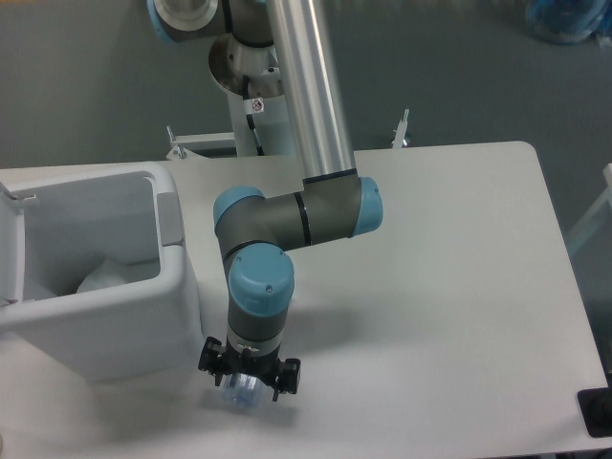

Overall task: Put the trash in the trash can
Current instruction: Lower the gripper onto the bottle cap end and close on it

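Observation:
The crushed clear plastic bottle (237, 396) lies on the white table just right of the trash can's front corner. Only its lower end shows under my wrist. My gripper (248, 383) points straight down over it, open, with one black finger on each side of the bottle. The trash can (115, 335) is a large white bin at the left edge with a grey panel on its right rim. A white crumpled wrapper (107, 274) lies inside it.
The arm's forearm and elbow (287, 215) reach over the table's middle from the base pedestal (258, 105) at the back. A black object (597, 411) sits at the lower right edge. A blue item (564, 19) lies on the floor at top right.

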